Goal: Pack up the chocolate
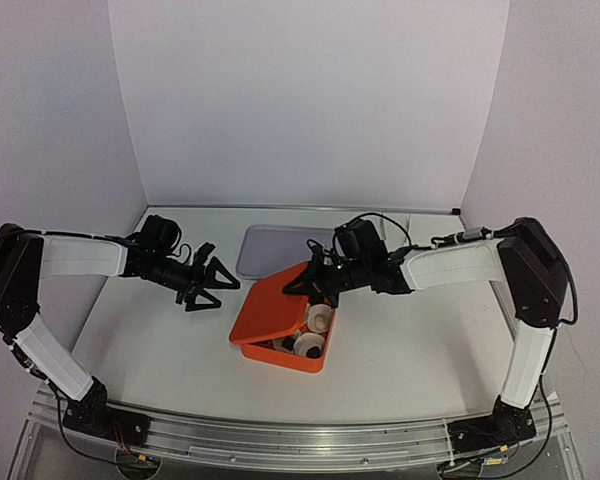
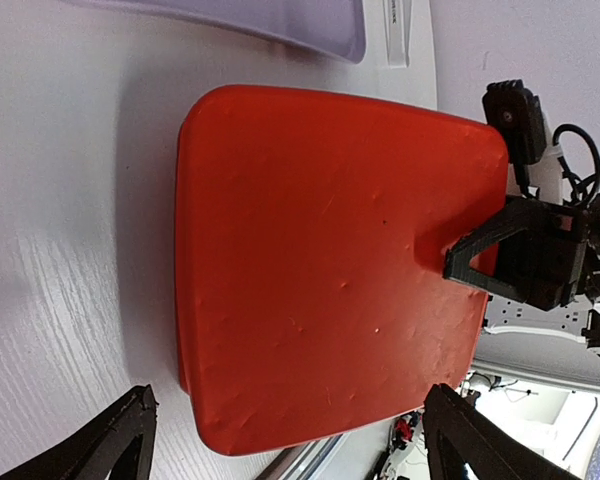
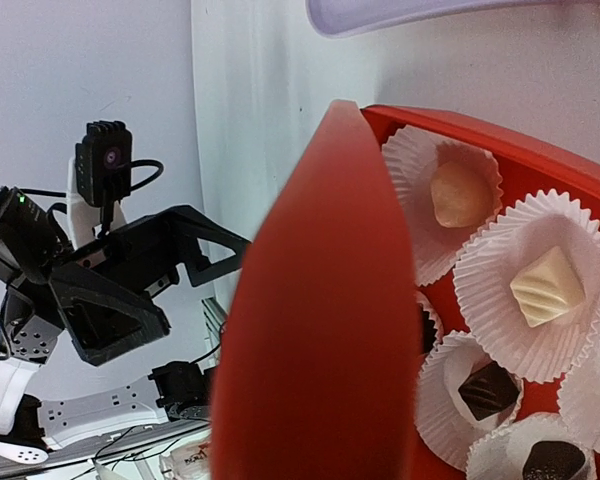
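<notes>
We see the chocolates [image 3: 545, 285] sitting in paper cups [image 3: 480, 265] inside the orange box [image 3: 500, 135]; the right gripper [image 2: 456, 262] pinches the tilted orange lid [image 2: 330, 270], the left gripper [image 1: 223, 292] gapes empty beside it. Only closing seems left.

Orange lid [image 2: 330, 270], white pleated cups [image 3: 477, 300], dark and cream chocolate [image 3: 546, 285].

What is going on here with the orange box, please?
The right hand pinches one edge of the orange lid, holding it tilted over the orange box. Chocolates sit in white paper cups inside. The left hand hangs open beside the lid, apart from it.
</notes>
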You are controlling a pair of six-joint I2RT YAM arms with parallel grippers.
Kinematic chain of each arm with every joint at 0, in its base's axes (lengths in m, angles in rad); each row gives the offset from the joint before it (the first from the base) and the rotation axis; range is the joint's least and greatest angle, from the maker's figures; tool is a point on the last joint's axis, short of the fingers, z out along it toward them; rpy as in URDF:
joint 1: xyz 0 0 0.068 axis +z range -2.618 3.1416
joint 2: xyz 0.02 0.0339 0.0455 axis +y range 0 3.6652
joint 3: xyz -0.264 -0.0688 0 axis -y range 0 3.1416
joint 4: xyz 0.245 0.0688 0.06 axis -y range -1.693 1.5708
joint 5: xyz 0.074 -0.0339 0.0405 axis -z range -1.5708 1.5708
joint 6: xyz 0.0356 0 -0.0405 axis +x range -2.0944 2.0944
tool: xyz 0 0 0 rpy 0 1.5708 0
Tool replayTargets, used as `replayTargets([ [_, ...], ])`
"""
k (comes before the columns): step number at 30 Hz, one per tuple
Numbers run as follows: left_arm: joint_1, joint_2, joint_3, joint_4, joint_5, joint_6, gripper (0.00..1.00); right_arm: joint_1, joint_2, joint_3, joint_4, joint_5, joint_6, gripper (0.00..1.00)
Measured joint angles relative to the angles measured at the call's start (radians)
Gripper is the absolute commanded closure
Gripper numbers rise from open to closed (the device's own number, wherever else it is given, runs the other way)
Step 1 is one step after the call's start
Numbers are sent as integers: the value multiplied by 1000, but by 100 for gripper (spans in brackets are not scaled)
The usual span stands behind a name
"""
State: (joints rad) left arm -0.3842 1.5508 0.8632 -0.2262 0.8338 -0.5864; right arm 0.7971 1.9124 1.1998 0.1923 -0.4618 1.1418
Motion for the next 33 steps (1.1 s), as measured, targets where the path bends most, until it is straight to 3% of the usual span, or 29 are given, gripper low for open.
replayTargets([
  [18,-56,74,52,7,3,15,10,-3,-149,-94,-19,99,-16,100],
  [24,-65,116,70,20,3,16,10,-3,-179,-177,94,117,-4,100],
  [33,-81,191,130,32,7,30,20,17,-167,-250,220,171,10,100],
])
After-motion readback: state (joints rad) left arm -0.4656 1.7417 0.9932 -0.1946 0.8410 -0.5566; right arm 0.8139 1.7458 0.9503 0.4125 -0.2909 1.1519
